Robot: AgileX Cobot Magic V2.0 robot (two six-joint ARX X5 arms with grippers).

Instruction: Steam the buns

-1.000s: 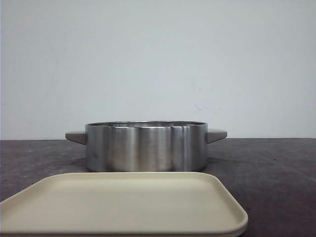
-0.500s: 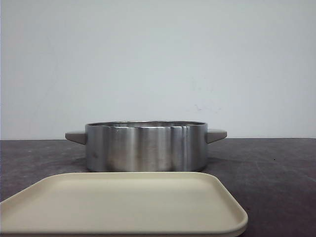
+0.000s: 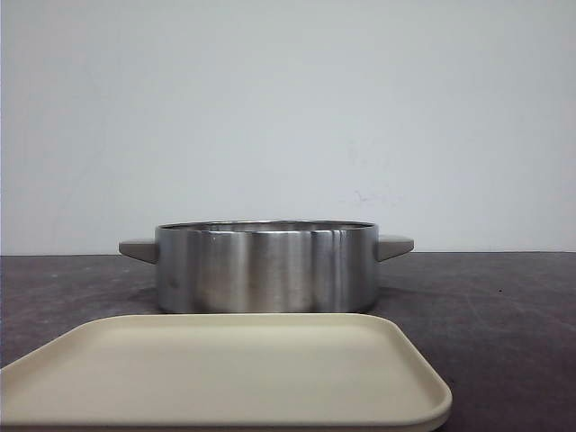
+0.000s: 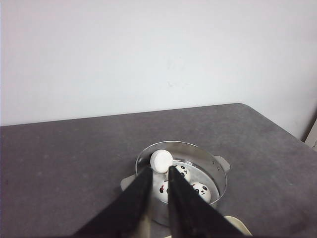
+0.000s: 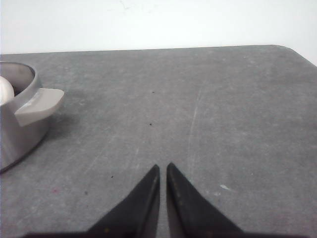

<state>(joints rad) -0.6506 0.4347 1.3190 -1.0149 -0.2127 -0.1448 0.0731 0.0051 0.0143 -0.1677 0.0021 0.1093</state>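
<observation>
Several white panda-faced buns lie inside the steel pot (image 4: 208, 158). One bun (image 4: 161, 159) leans on its side against the pot wall with its flat base showing. Two more (image 4: 182, 172) (image 4: 201, 190) sit face up, and another (image 4: 162, 187) shows partly between my fingers. My left gripper (image 4: 161, 171) hangs high above the pot, slightly open, holding nothing. My right gripper (image 5: 163, 167) is shut and empty over bare table to the right of the pot (image 5: 20, 124), where a bun's edge (image 5: 5, 89) shows. In the front view the pot (image 3: 265, 267) hides the buns, and neither arm appears.
A cream rectangular tray (image 3: 225, 378) lies in front of the pot with nothing on it; its corner shows in the left wrist view (image 4: 237, 225). The pot has two grey side handles (image 3: 394, 246). The dark table ends at a white wall behind.
</observation>
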